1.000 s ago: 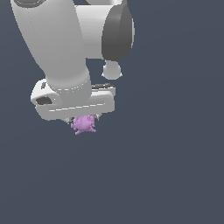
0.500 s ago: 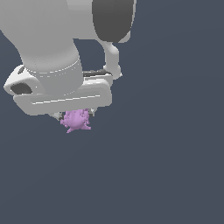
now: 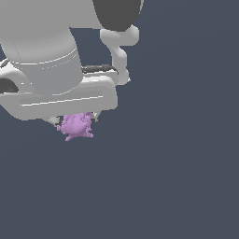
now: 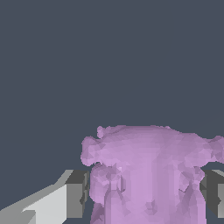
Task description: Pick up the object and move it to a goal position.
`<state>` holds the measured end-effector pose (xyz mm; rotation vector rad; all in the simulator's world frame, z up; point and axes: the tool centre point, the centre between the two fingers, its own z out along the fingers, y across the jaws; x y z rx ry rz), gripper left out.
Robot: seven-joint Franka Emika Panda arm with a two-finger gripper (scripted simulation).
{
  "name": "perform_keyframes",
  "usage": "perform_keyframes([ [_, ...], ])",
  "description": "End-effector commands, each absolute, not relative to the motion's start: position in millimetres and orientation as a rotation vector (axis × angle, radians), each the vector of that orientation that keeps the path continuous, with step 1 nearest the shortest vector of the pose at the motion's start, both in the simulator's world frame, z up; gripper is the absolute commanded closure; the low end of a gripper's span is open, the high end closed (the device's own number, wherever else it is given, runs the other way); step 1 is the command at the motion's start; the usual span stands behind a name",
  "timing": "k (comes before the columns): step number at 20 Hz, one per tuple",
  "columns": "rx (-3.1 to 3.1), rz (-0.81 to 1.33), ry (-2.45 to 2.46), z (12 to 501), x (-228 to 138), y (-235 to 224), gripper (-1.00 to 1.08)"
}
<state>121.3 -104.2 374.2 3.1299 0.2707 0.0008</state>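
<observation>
We see the pincer (image 3: 77, 120) clamped on the pink-purple knobbly blob (image 3: 76, 126), its pads (image 4: 77, 194) pressing both sides.

- I count one object (image 3: 76, 126), a pale pink-purple lumpy blob; the wrist view shows the same single blob (image 4: 151, 173), not a second one.
- I count one gripper (image 3: 74, 119) on my one white arm (image 3: 46, 51).
- I count two fingers in the wrist view, one (image 4: 76, 194) on either side of the blob; in the exterior view they are mostly hidden under the hand.
- I count one plain dark grey-blue backdrop (image 3: 177, 177), and nothing else on it that I can number.
</observation>
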Motion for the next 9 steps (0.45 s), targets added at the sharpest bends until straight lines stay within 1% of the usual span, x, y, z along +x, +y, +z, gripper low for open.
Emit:
perform_keyframes([
  [1,3.130,0.000,0.271,377.0,122.9,-104.7,1.08],
  [9,3.130,0.000,0.271,380.3,124.6,-105.2,1.08],
])
